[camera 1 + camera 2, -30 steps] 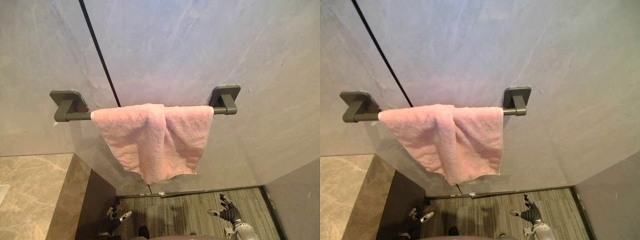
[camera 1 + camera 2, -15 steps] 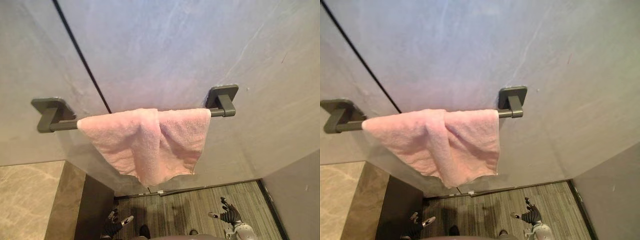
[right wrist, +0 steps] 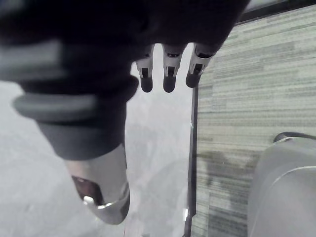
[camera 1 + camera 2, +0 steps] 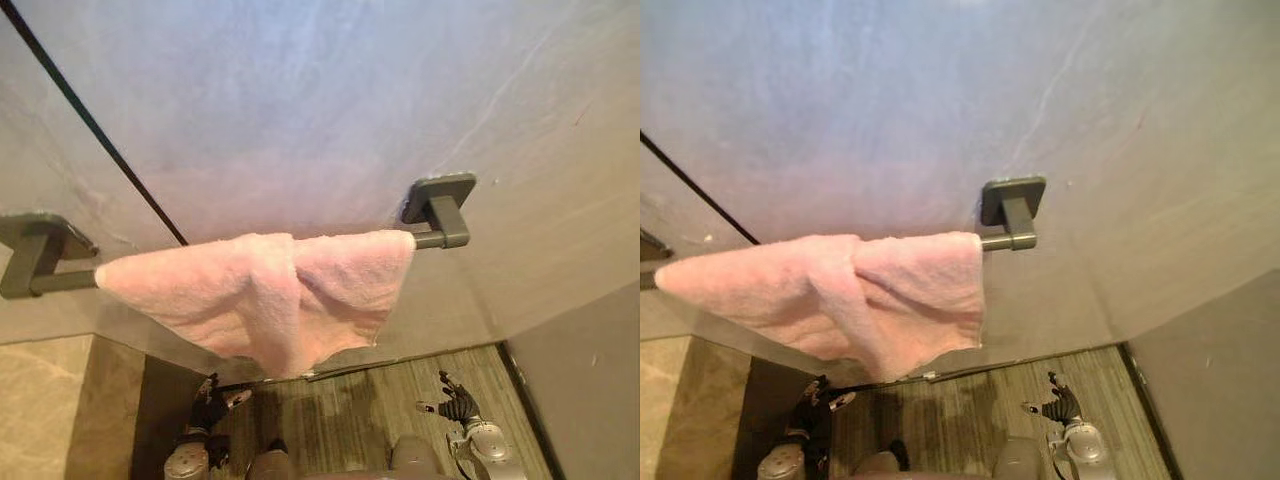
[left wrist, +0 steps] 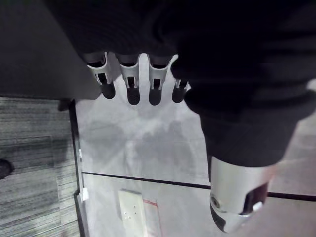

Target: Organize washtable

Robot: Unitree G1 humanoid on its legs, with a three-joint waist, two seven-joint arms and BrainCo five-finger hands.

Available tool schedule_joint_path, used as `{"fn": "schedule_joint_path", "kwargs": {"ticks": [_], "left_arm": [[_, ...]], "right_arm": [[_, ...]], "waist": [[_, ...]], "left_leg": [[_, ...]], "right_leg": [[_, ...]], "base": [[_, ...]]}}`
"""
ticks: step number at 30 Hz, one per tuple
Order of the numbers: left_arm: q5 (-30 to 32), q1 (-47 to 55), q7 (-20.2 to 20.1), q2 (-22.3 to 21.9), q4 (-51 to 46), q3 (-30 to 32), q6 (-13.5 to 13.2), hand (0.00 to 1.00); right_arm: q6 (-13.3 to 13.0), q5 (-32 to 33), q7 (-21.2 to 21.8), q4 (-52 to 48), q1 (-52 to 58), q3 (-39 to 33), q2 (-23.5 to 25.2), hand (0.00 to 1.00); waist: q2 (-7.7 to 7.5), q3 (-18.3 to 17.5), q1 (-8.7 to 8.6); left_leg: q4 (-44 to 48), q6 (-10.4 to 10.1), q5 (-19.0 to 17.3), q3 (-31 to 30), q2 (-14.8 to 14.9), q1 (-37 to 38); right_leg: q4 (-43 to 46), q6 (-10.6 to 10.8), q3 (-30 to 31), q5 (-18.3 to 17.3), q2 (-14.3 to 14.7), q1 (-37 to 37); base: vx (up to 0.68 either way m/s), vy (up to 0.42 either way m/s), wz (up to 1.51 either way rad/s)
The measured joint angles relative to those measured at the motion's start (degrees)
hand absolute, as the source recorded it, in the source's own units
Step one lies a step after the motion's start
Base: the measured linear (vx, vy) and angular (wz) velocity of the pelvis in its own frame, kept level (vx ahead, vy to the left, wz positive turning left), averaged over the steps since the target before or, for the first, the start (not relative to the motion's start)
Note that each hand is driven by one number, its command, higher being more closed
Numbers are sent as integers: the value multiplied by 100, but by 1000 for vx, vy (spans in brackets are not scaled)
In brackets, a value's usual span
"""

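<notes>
well above right robot hand (image 4: 455, 405), pink towel (image 4: 270, 300)

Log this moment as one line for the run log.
pink towel: draped over towel bar, bunched mid-span | left hand: below towel, open, empty | right hand: below towel, open, empty

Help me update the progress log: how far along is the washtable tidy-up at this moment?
Done, apparently: the pink towel hangs over the wall rail, though bunched at its middle. In hand: nothing; the left hand and right hand hang open low by the floor. Left: perhaps spreading the towel flat; the stone counter barely shows, so what remains there cannot be judged.
</notes>
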Motion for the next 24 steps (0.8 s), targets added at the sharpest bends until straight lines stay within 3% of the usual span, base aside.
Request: {"fn": "schedule_joint_path", "kwargs": {"ticks": [1,2,3,4,5,6,8,9,10,11,12,13,14,15,16,17,18,19,20,21,22,23,24], "left_arm": [[-25,-2,51,108,13,0,1,0],[-61,-14,60,176,52,65,3,0],[-66,-15,80,9,80,200,4,0],[-70,-68,83,-199,127,175,8,0],[-69,-101,64,-292,135,115,8,0],[-182,-167,80,-436,135,-46,11,0],[-217,-179,85,-456,110,-252,12,0],[-225,-174,79,-470,74,-317,17,0],[-225,-144,72,-471,-1,-357,22,0],[-226,-99,65,-469,-111,-398,23,0],[-236,-89,58,-468,-271,-470,17,0],[-237,-104,39,-470,-462,-543,-4,0],[-238,-197,31,-449,-481,-541,12,0],[-238,-153,28,-442,-485,-540,16,0],[-237,-130,24,-435,-490,-561,13,0],[-236,-196,16,-407,-489,-618,16,0],[-235,-282,6,-427,-466,-704,14,0],[-234,-438,-22,-273,-487,-676,-3,0],[-230,-603,-60,-272,-300,-728,93,0],[-207,-601,-91,-269,-334,-738,72,0],[-158,-646,-95,-267,-336,-739,70,0],[-147,-766,-92,-234,-321,-744,77,0],[-138,-774,-91,-207,-312,-749,89,0]], "right_arm": [[0,1,0,-29,24,7,17,0],[7,8,1,-31,16,10,13,0],[4,20,-1,-63,-67,11,-107,0],[3,22,-6,-97,-151,-1,-264,0],[2,23,-11,-138,-167,-7,-335,0],[-4,34,-18,-143,-80,-35,-449,0],[-3,33,-28,-138,-22,-46,-484,0],[-3,33,-35,-142,-29,-47,-452,0],[-3,34,-49,-147,-49,-99,-440,0],[-3,35,-67,-165,-78,-172,-460,0],[-2,36,-85,-183,-41,-255,-471,0],[2,35,-126,-193,50,-303,-428,0],[5,39,-139,-168,-8,-400,-311,0],[6,61,-151,-202,-24,-440,-291,0],[7,80,-164,-293,18,-456,-261,0],[5,94,-178,-335,17,-439,-255,0],[4,131,-171,-330,-23,-434,-262,0],[-5,153,-178,-300,-85,-506,-86,0],[-16,252,-200,-288,-146,-530,-45,0],[-2,267,-215,-306,-207,-540,-27,0],[-9,308,-255,-327,-253,-561,18,0],[-8,323,-261,-289,-371,-572,67,0],[-7,323,-256,-272,-430,-553,100,0]], "waist": [[-163,-59,-2],[-285,-115,12],[-231,-136,64],[36,-13,-23],[106,10,-41],[147,31,-66],[157,54,-81],[156,72,-38],[175,80,-45],[234,74,-43],[381,53,-60],[358,-1,-86],[286,60,-112],[251,59,-131],[324,27,-217],[461,19,-340],[630,-2,-351],[411,-57,-434],[481,3,-459],[464,-18,-450],[472,-28,-516],[436,-21,-519],[385,-16,-456]], "left_leg": [[152,-126,-60,-150,17,-155],[204,-306,-17,-333,76,-305],[33,-523,157,-505,264,-369],[-112,-527,399,-716,460,-442],[-230,-434,641,-807,503,-503],[-551,65,1366,-747,495,-654],[-1021,346,2166,-397,510,-677],[-701,191,2017,-92,423,-743],[-345,157,1759,49,319,-819],[-58,247,1638,166,265,-945],[-184,318,1760,235,290,-1036],[-718,409,1817,244,197,-851],[291,330,1045,610,61,-858],[782,383,649,838,-24,-756],[999,388,357,1052,-77,-569],[482,617,515,1028,-110,-508],[-234,554,762,891,-71,-379],[-142,393,567,673,-347,-358],[693,175,-40,702,-241,-247],[467,171,-56,769,-328,11],[-326,193,16,822,-445,428],[-1019,371,227,811,-550,608],[-1233,314,410,814,-612,658]], "right_leg": [[-264,354,60,144,-85,65],[-437,594,-96,-384,-71,191],[-610,382,-404,-808,117,308],[-510,323,-653,-815,314,315],[-432,223,-807,-869,374,302],[-280,32,-1188,-955,436,256],[-264,-140,-1597,-895,439,265],[-311,-432,-1886,-894,440,318],[-325,-482,-2043,-898,442,340],[-310,-528,-2262,-916,482,364],[-333,-585,-2505,-903,584,386],[-544,-723,-2961,-907,518,480],[-560,-737,-3222,-899,391,615],[-559,-770,-3392,-878,328,748],[-487,-819,-3651,-849,369,892],[61,-1034,-3849,-766,376,706],[280,-1191,-3789,-770,437,350],[-1102,-1154,-3663,-222,542,317],[-1301,-1164,-4101,79,649,538],[-1301,-1196,-4177,107,631,536],[-1310,-1185,-4326,113,635,522],[-1325,-1163,-4427,129,624,433],[-1380,-1150,-4417,213,609,414]], "base": [[-44,-493,53],[-60,-632,51],[-89,-639,58],[-109,-480,62],[-169,-505,122],[-155,-404,118],[-164,-388,115],[-130,-281,94],[-107,-249,82],[-87,-211,89],[-142,-208,118],[-128,-114,137],[-78,-82,134],[-7,-57,135],[0,-92,157],[-61,-45,167],[-103,-31,169],[-66,-1,164],[-11,-1,138],[31,19,128],[-46,49,86],[-87,54,69],[-152,35,23]]}}
